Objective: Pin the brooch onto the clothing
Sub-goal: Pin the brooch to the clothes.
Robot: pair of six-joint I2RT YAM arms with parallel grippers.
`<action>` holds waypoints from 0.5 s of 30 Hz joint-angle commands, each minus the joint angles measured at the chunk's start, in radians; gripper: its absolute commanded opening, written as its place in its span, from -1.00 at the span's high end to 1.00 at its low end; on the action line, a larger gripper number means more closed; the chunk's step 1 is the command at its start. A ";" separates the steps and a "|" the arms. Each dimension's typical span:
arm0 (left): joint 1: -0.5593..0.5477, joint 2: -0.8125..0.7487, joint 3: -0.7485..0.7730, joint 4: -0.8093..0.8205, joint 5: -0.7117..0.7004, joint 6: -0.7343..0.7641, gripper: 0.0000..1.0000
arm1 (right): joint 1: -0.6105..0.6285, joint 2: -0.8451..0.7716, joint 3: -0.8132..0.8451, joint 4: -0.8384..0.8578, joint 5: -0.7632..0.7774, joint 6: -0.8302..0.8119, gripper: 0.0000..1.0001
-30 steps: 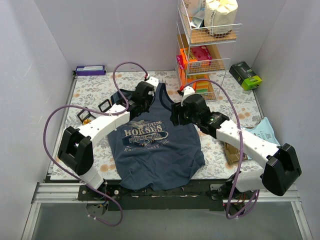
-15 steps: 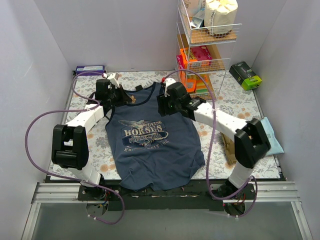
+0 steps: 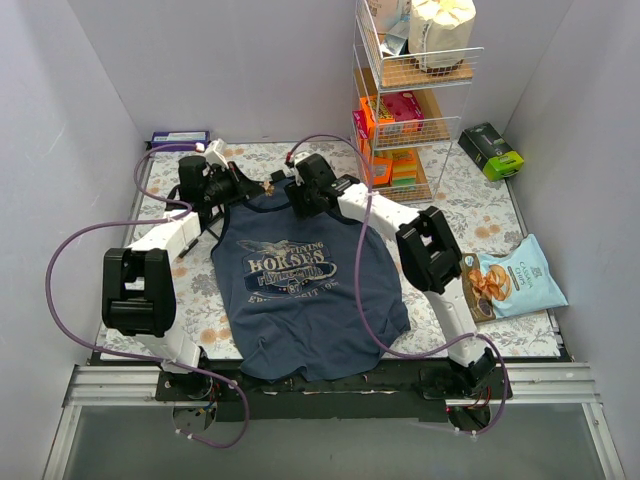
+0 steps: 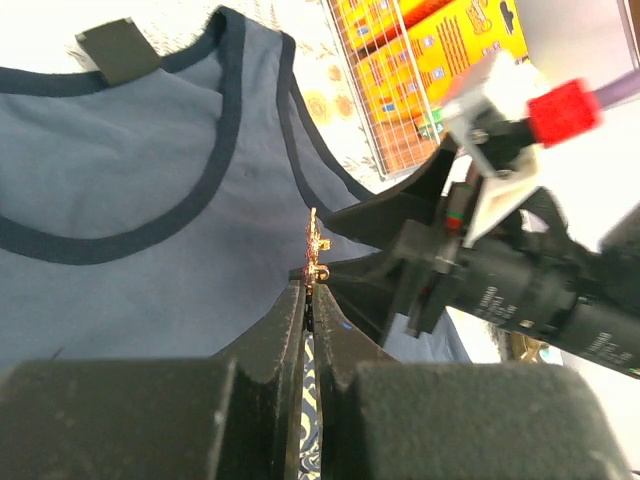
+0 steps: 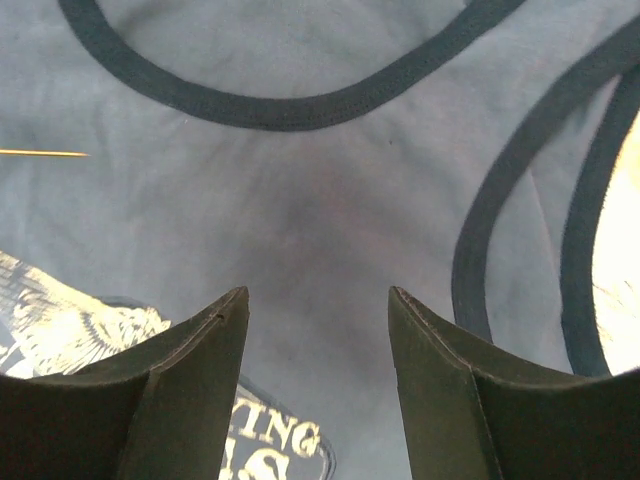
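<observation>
The clothing (image 3: 300, 300) is a navy tank top with a pale "HORSES" print, lying flat on the table. Its neckline and blue chest fabric show in the left wrist view (image 4: 120, 190) and the right wrist view (image 5: 330, 190). My left gripper (image 3: 256, 189) (image 4: 311, 285) is shut on the small gold brooch (image 3: 268, 185) (image 4: 316, 245), held on edge just above the neckline. My right gripper (image 3: 297, 203) (image 5: 315, 300) hovers open over the upper chest with only fabric between its fingers. The brooch's thin gold pin (image 5: 40, 153) pokes in from the left there.
A wire shelf rack (image 3: 410, 100) with orange boxes stands at the back right, with a green box (image 3: 492, 150) beside it. A snack bag (image 3: 510, 283) lies at the right edge. A purple box (image 3: 180, 140) sits against the back wall. A small black block (image 4: 118, 48) lies by the shoulder strap.
Both arms have reached to the far end of the top. The right arm swung left over the neckline, uncovering the snack bag. The left gripper still holds the brooch, close to the right gripper.
</observation>
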State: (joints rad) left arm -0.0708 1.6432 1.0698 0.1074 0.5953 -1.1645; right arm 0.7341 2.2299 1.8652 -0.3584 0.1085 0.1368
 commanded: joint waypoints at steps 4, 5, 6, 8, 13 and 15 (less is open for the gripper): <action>0.026 -0.066 -0.025 0.037 0.047 -0.017 1.00 | -0.002 0.137 0.180 -0.073 0.017 -0.060 -0.33; 0.026 -0.065 -0.025 0.041 0.055 -0.027 1.00 | -0.004 0.152 0.183 -0.073 0.025 -0.066 -0.34; 0.026 -0.068 -0.027 0.044 0.066 -0.032 1.00 | -0.004 0.160 0.192 -0.076 0.034 -0.072 -0.34; 0.026 -0.075 -0.034 0.048 0.070 -0.034 1.00 | -0.004 0.172 0.193 -0.082 0.052 -0.075 -0.33; 0.026 -0.102 -0.050 0.049 0.064 -0.029 1.00 | -0.004 0.191 0.181 -0.100 0.082 -0.095 -0.27; 0.026 -0.111 -0.050 0.049 0.069 -0.031 1.00 | -0.005 0.198 0.177 -0.111 0.085 -0.098 -0.19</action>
State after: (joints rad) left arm -0.0433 1.6127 1.0245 0.1360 0.6411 -1.1942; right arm 0.7334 2.4004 2.0026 -0.4431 0.1558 0.0700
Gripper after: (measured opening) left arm 0.029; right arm 0.630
